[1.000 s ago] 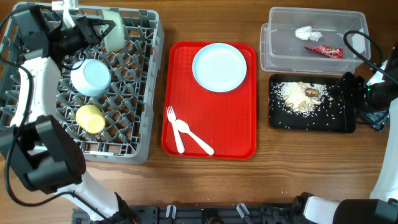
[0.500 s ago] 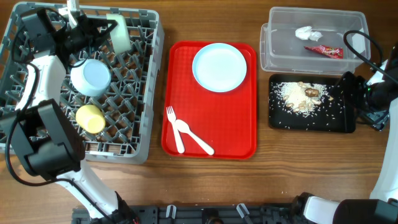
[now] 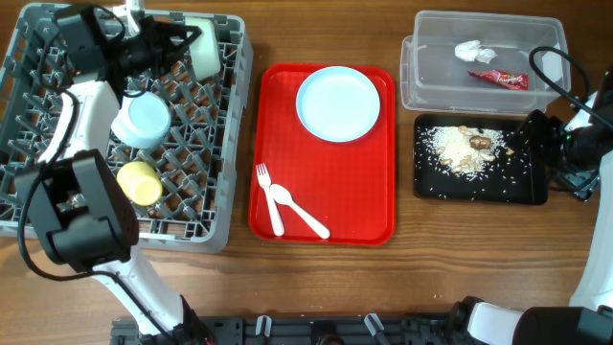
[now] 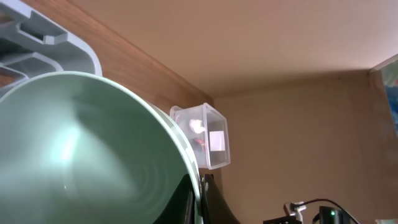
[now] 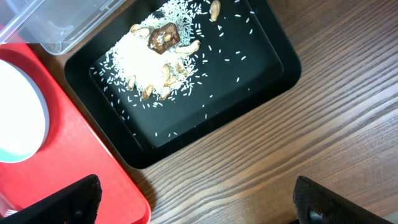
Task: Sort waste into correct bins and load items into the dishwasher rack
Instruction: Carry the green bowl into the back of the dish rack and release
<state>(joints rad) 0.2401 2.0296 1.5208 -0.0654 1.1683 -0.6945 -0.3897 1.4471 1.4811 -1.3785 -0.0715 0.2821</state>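
Overhead: left gripper clamped on rim of pale green bowl, bowl tipped on edge at far right corner of dishwasher rack; both shifted right since a second ago. Blue-white bowl and yellow cup unmoved in rack. Right gripper unmoved, jaws wide apart, over table beside black tray.

Pale green bowl stands on edge at the grey rack's far corner — blue-white bowl, yellow cup inside.
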